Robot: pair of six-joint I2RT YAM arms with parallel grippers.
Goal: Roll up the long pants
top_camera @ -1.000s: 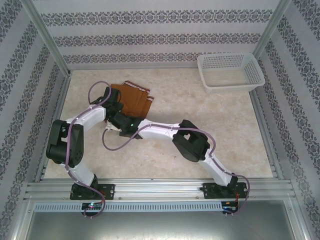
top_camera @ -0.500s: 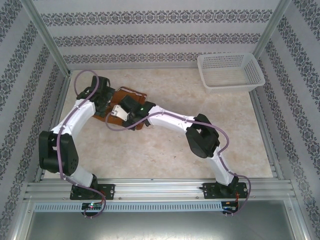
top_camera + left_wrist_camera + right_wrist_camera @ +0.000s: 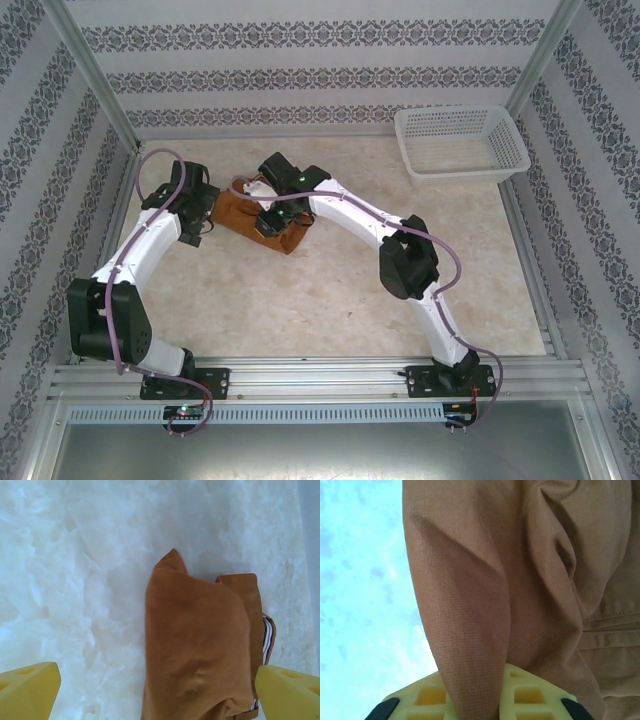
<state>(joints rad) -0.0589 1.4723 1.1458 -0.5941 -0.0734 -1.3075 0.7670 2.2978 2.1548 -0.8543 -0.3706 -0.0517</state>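
The long pants (image 3: 238,214) are a rust-brown, compact bundle on the marble table, at the back left. In the left wrist view the bundle (image 3: 195,645) lies between two widely spread yellow fingers (image 3: 27,690), with striped lining showing at its right edge. My left gripper (image 3: 205,218) is open at the bundle's left end and holds nothing. My right gripper (image 3: 268,222) reaches over the bundle from the right. In the right wrist view its yellow fingers (image 3: 535,692) pinch a fold of the brown cloth (image 3: 470,605), so the right gripper (image 3: 475,695) is shut on the pants.
A white mesh basket (image 3: 460,145) stands at the back right corner. Patterned walls and metal frame rails (image 3: 120,215) close the table on the left, back and right. Bare marble tabletop (image 3: 330,300) stretches in front of the bundle.
My left gripper has opened, let go of the cloth and moved back toward the far left. The right arm has swung farther back over the pants, which now lie more bunched up.
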